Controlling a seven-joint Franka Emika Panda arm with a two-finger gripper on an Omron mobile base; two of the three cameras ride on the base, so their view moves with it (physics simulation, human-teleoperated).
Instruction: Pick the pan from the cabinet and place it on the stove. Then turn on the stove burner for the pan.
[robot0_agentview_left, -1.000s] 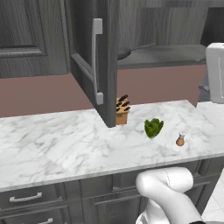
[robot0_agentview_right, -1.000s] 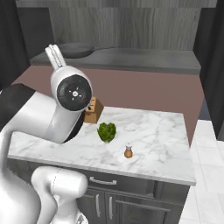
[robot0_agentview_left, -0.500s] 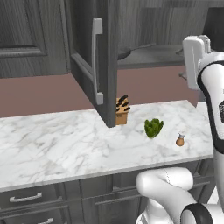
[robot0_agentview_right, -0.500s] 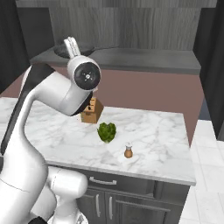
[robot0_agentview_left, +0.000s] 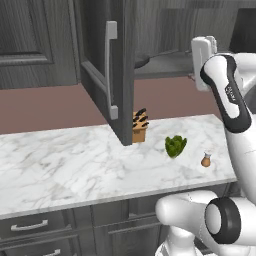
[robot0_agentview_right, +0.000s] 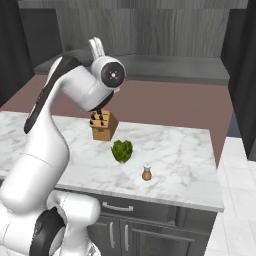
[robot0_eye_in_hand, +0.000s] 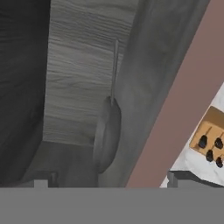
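- Even, soft rendered light; no glare.
- Cabinet interior dim; faint shadows on the counter.
- Hand view coarse, slightly blurred, rolled sideways.

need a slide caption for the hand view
Open hand faces the pan lying on the shelf inside the open cabinet, knife block on the counter off to one side.
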